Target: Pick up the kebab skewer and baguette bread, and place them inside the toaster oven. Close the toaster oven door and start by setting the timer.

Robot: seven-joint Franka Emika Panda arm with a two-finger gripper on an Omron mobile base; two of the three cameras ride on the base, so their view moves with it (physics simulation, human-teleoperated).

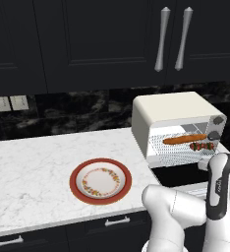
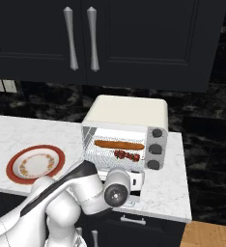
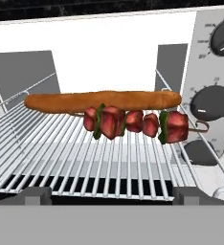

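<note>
Just ahead of our wide-open, empty end effector (image 3: 112, 194), baguette (image 3: 102, 101) and skewer (image 3: 135, 122) lie on the oven (image 1: 176, 123) rack, so next we judge the door needs closing.

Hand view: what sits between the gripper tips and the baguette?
The skewer lies in front of the baguette, both on the oven's wire rack. From the open gripper to the skewer, only bare rack.

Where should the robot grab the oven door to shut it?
Probably the far front edge of the toaster oven door, where its bar handle would be. The door lies folded down flat in front of the toaster oven, so coming from below and in front and lifting looks best. The gripper is open, facing the rack.
</note>
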